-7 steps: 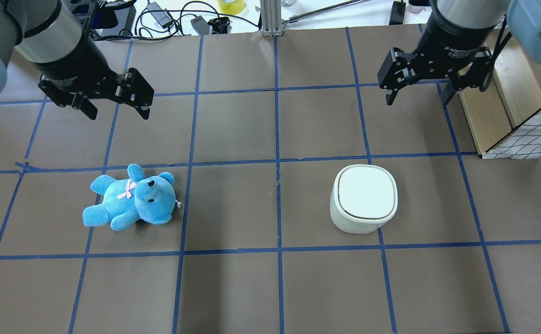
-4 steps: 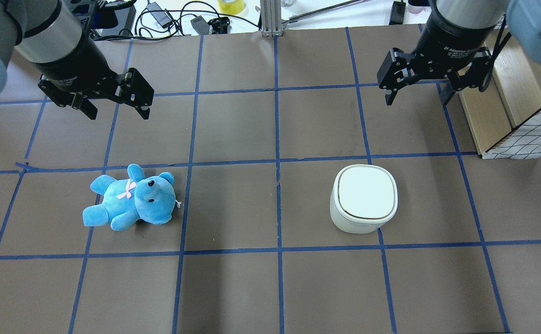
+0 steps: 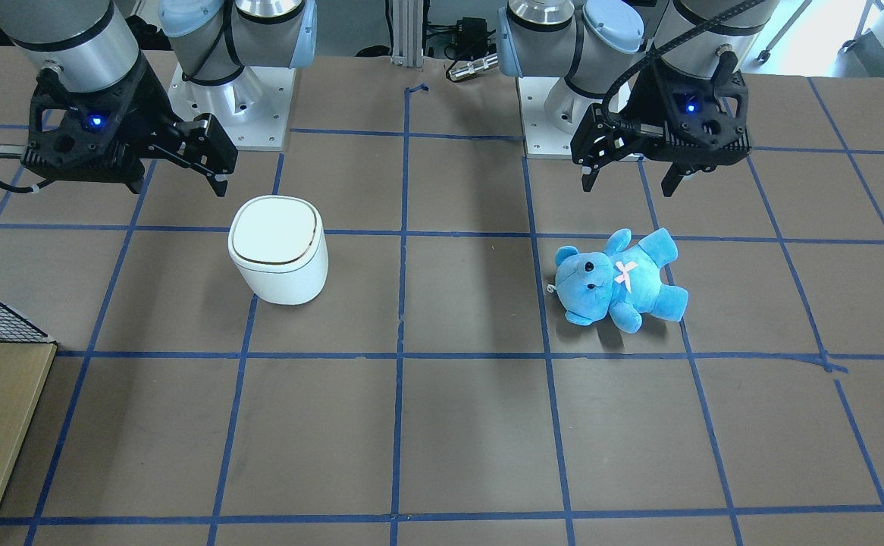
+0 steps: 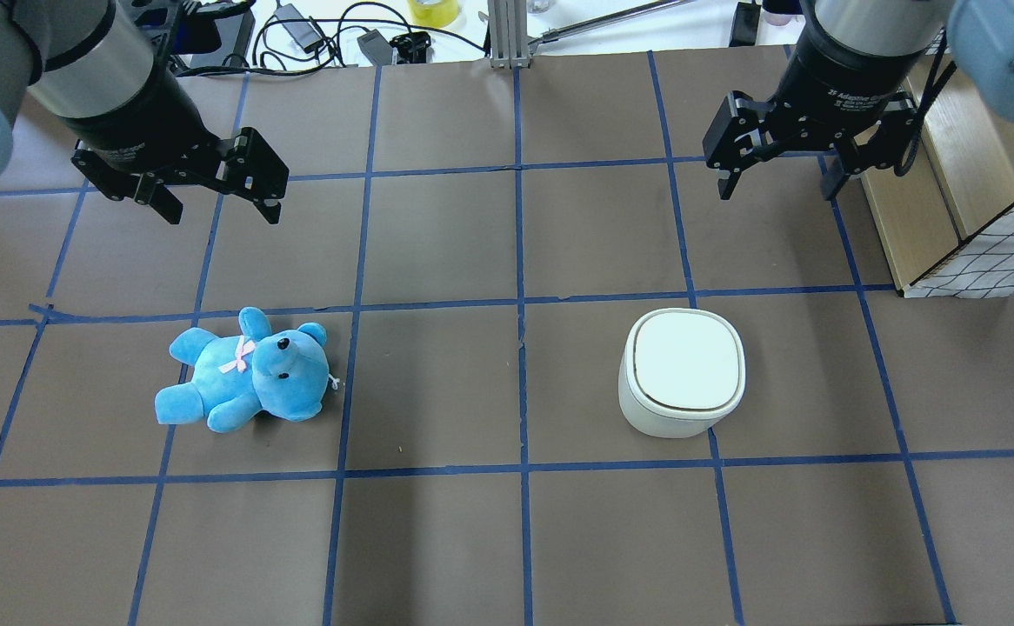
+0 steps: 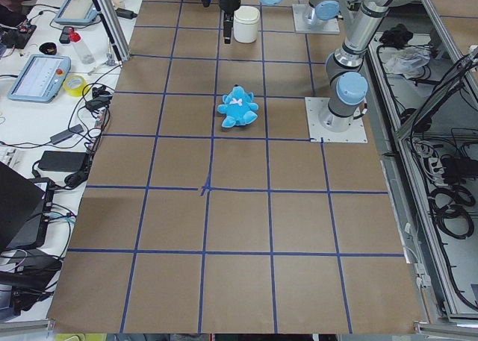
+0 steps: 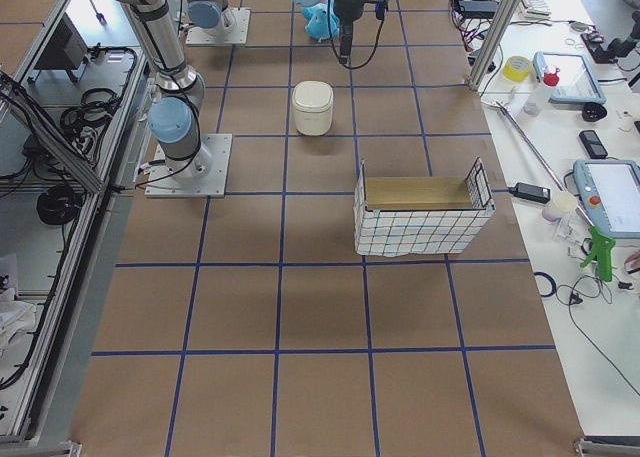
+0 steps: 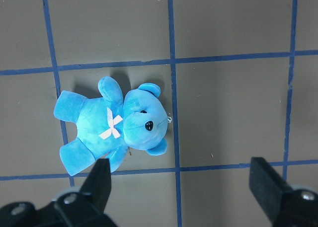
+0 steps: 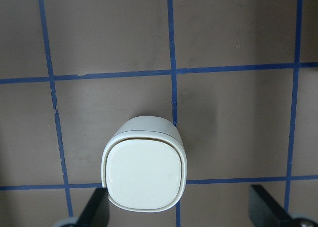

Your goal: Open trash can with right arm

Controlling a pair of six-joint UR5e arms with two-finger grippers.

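Observation:
The white trash can (image 4: 683,369) stands with its lid shut on the brown table, right of centre; it also shows in the front view (image 3: 277,254) and the right wrist view (image 8: 145,175). My right gripper (image 4: 777,187) is open and empty. It hangs above the table, beyond the can and slightly to its right, apart from it. Its fingers (image 8: 266,202) are not around the can. My left gripper (image 4: 223,213) is open and empty, above the table beyond a blue teddy bear (image 4: 246,374).
A wooden box with wire-mesh sides (image 4: 977,217) stands at the right edge, close to my right gripper. Cables and small items (image 4: 316,35) lie past the far edge. The teddy also shows in the left wrist view (image 7: 117,125).
My right gripper has shifted very slightly left and toward the can. The left arm, the can and the teddy have not moved.

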